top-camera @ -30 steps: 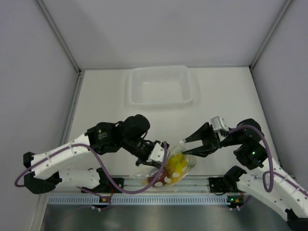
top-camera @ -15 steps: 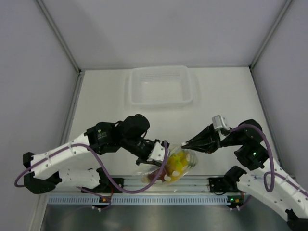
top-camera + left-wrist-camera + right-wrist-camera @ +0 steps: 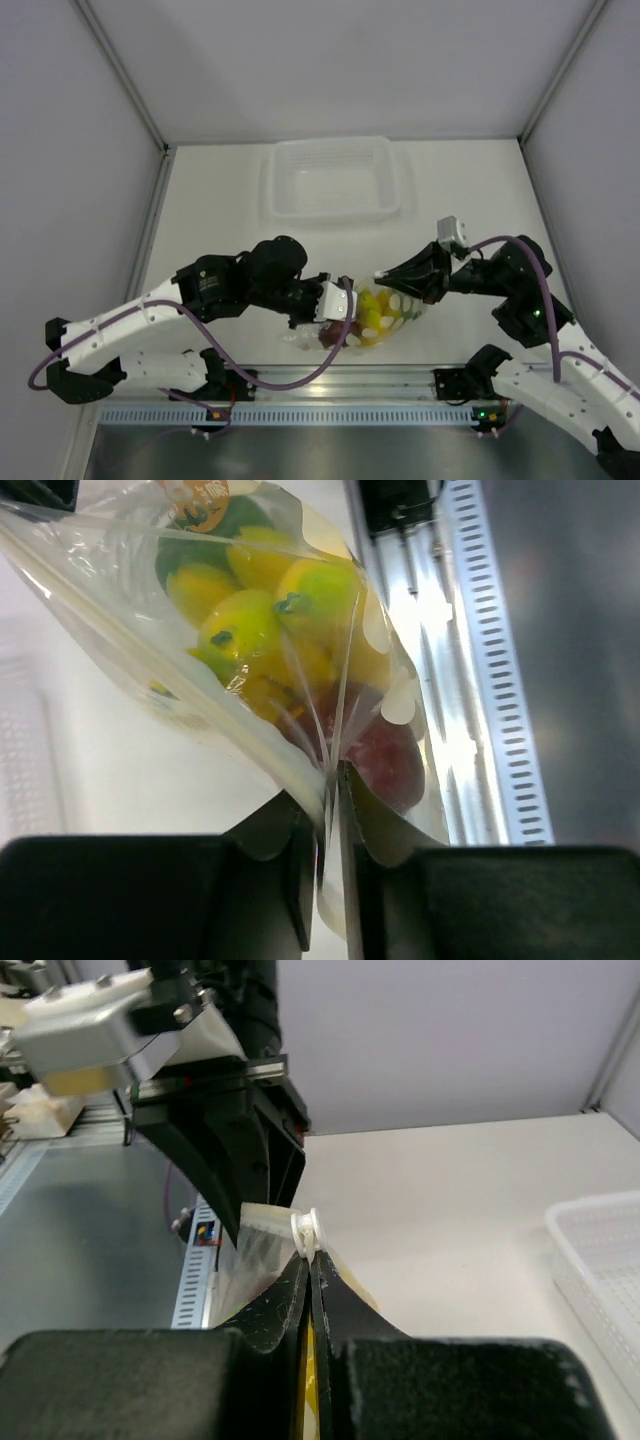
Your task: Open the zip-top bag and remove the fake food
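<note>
The zip-top bag [image 3: 385,315], clear with white dots, hangs stretched between my two grippers near the table's front edge. The fake food shows through it: several round yellow fruits, a dark red fruit [image 3: 390,765] and a green piece [image 3: 195,555]. My left gripper [image 3: 328,805] pinches the bag's film between nearly closed jaws, on the bag's left side [image 3: 347,300]. My right gripper [image 3: 310,1255] is shut on the bag's top edge, just under the white slider [image 3: 307,1230], at the bag's upper right [image 3: 383,277].
A translucent rectangular tray [image 3: 330,212] stands at the back middle of the table; its corner also shows in the right wrist view [image 3: 600,1260]. A slotted metal rail [image 3: 400,380] runs along the near edge, just below the bag.
The right gripper's jaws have shut on the bag's top edge and moved toward the back of the table. The bag has shifted back from the rail and stretched out. The left gripper shifted slightly toward the back.
</note>
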